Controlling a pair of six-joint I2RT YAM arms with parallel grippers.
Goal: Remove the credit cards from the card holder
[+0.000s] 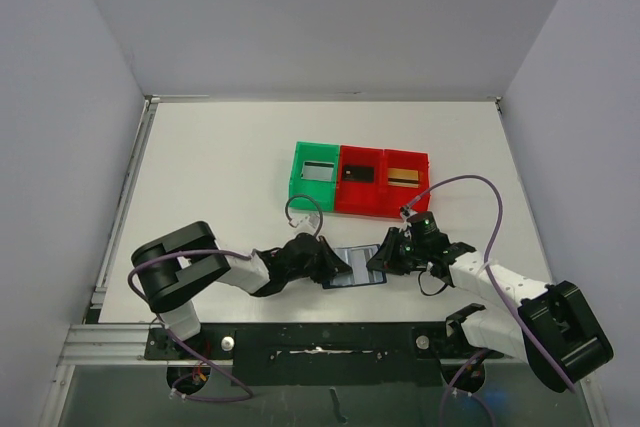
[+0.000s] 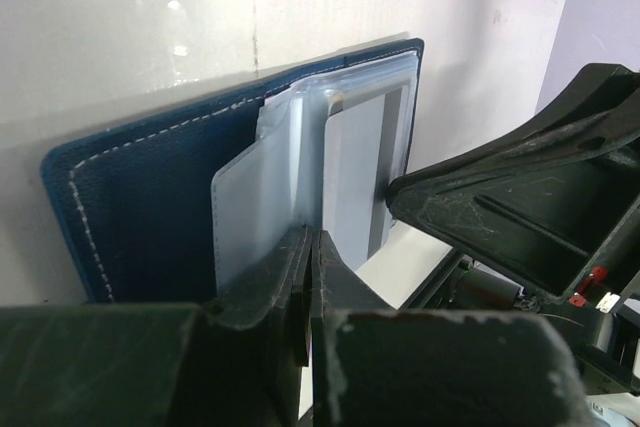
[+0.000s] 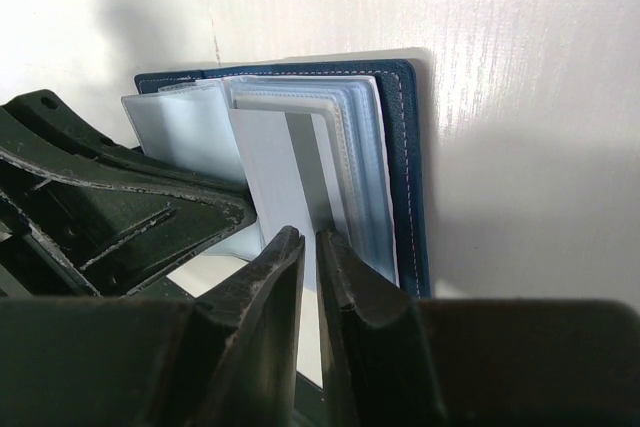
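Observation:
The navy card holder [image 1: 356, 269] lies open on the table between my two grippers. My left gripper [image 1: 336, 267] is shut on a clear pocket leaf [image 2: 250, 217] of the card holder [image 2: 140, 217]. My right gripper [image 1: 386, 257] is shut on a silver-grey card [image 3: 275, 162] that sticks partway out of the pockets. The same card shows in the left wrist view [image 2: 360, 167]. A black card [image 1: 357, 174] and a gold-orange card [image 1: 403, 177] lie in red trays. The navy cover [image 3: 408, 147] lies flat beneath the pockets.
A green tray [image 1: 297, 179] and two red trays [image 1: 380, 203] stand in a row behind the card holder. The green tray's inside looks pale grey; I cannot tell if a card lies in it. Cables loop above both wrists. Grey walls enclose the table.

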